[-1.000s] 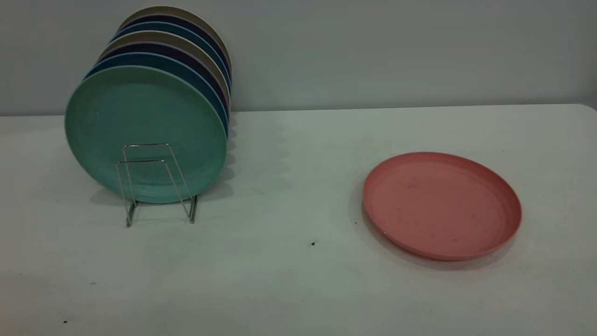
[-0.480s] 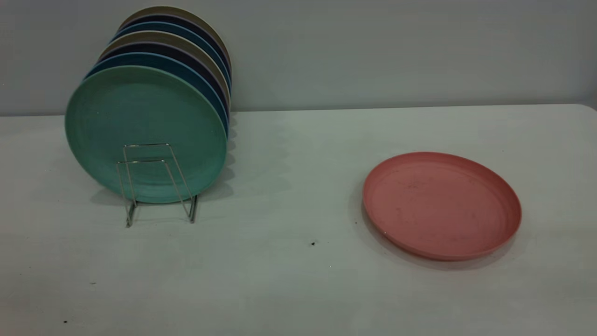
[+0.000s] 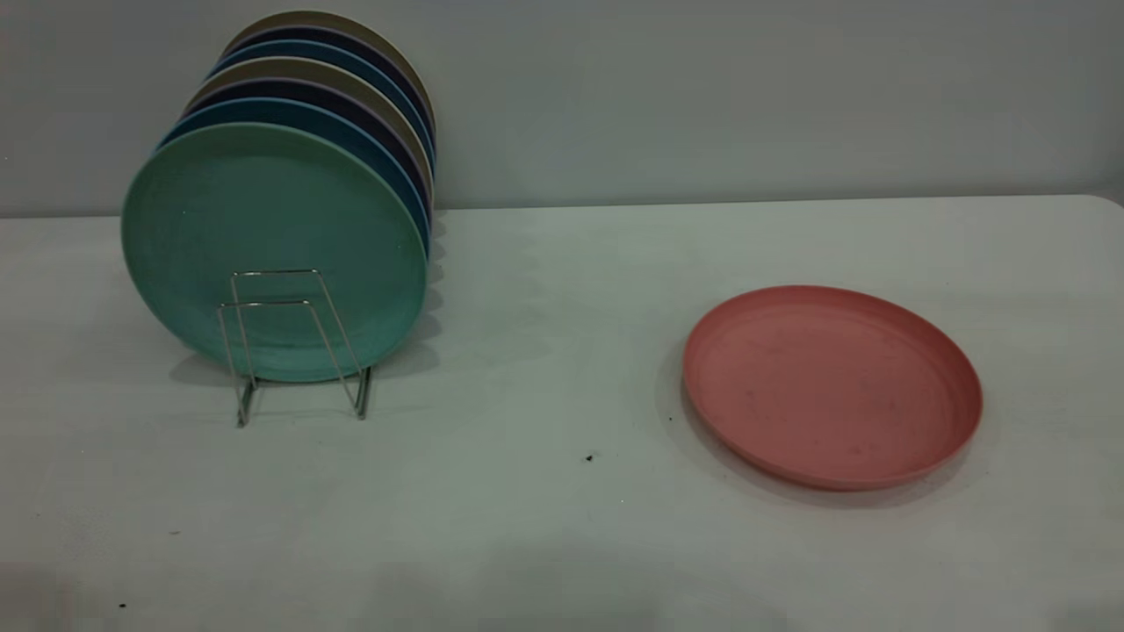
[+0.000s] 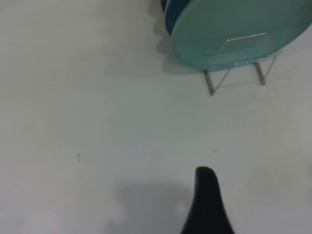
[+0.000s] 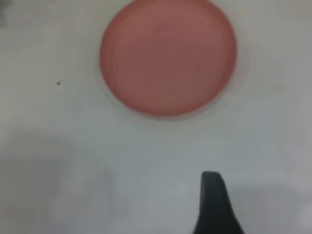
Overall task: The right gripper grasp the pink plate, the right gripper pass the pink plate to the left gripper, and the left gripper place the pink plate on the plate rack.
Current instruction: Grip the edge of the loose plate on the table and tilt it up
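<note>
Pink plate [image 3: 832,386]: flat on the table [image 3: 544,527], rim up, well apart from the rack.
Plate rack [image 3: 294,347]: full of upright plates — the teal-green plate [image 3: 272,250] foremost, two wire loops bare in front of it.
My right gripper [image 5: 214,204]: above the table, near the pink plate, not touching — one jaw shows, so I cannot tell its state.
My left gripper [image 4: 207,202]: above bare table near the rack; jaws likewise cannot be told.

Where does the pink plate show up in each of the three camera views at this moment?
Exterior view: pink plate lies flat on the table, right of centre.
Left wrist view: not in it; only the plate rack with the green plate shows.
Right wrist view: pink plate flat, beyond one black fingertip.
Shared landmark: small dark speck on the table.
</note>
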Robot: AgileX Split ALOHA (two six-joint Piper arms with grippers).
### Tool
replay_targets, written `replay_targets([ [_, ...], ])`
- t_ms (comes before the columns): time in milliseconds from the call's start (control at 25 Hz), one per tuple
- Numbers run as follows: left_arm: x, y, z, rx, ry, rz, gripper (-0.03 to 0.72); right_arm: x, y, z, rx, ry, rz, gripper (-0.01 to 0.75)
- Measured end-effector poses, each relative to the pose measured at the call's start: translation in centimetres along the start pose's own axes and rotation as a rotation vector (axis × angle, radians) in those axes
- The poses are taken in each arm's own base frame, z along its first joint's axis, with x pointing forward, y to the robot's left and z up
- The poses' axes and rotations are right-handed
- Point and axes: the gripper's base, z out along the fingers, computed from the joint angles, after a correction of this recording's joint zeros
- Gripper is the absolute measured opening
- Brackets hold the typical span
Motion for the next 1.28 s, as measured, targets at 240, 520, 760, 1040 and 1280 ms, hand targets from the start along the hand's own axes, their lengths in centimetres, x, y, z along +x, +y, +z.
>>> replay_targets([
  [240, -3.7, -2.6, 5.1, 0.214, 0.030, 0.026, 0.585, -0.8, -0.6, 6.5, -0.079, 0.068, 0.103, 0.514],
  [520, -4.2, -8.3, 12.4, 0.399, 0.091, 0.109, 0.585, -0.7, -2.1, 13.5, -0.131, 0.167, 0.140, 0.514],
  [760, -3.0, -12.6, 17.1, 0.476, 0.160, 0.199, 0.585, -1.5, -6.3, 19.0, -0.184, 0.191, 0.232, 0.511],
  [1040, -2.7, -15.3, 18.7, 0.517, 0.187, 0.240, 0.585, -1.0, -11.6, 24.5, -0.199, 0.220, 0.352, 0.510],
  [1280, -2.8, -15.3, 18.7, 0.513, 0.176, 0.236, 0.585, 0.5, -12.9, 28.5, -0.283, 0.281, 0.404, 0.510],
])
